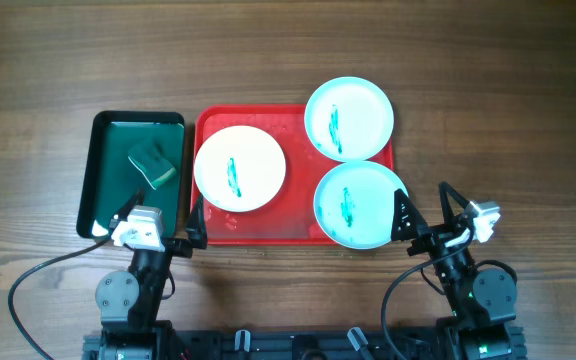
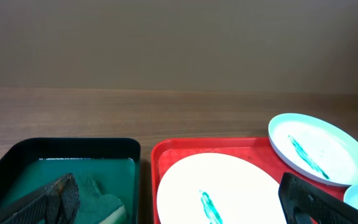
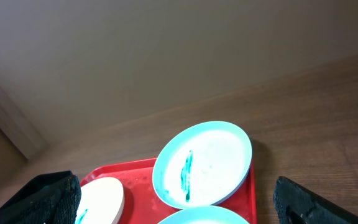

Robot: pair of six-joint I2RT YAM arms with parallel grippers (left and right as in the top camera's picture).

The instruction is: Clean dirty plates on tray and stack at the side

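Observation:
The red tray (image 1: 268,228) holds three plates, each with a teal scribble. The white plate (image 1: 240,168) lies at its left; it also shows in the left wrist view (image 2: 229,186). One pale aqua plate (image 1: 349,118) rests on the tray's far right corner (image 3: 204,163). The other aqua plate (image 1: 360,204) overlaps the near right rim. My left gripper (image 1: 158,232) is open and empty near the tray's near left corner. My right gripper (image 1: 428,215) is open and empty, just right of the near aqua plate.
A dark green tray (image 1: 108,130) stands left of the red tray and holds a green sponge (image 1: 152,163), also seen in the left wrist view (image 2: 101,202). Bare wooden table surrounds both trays.

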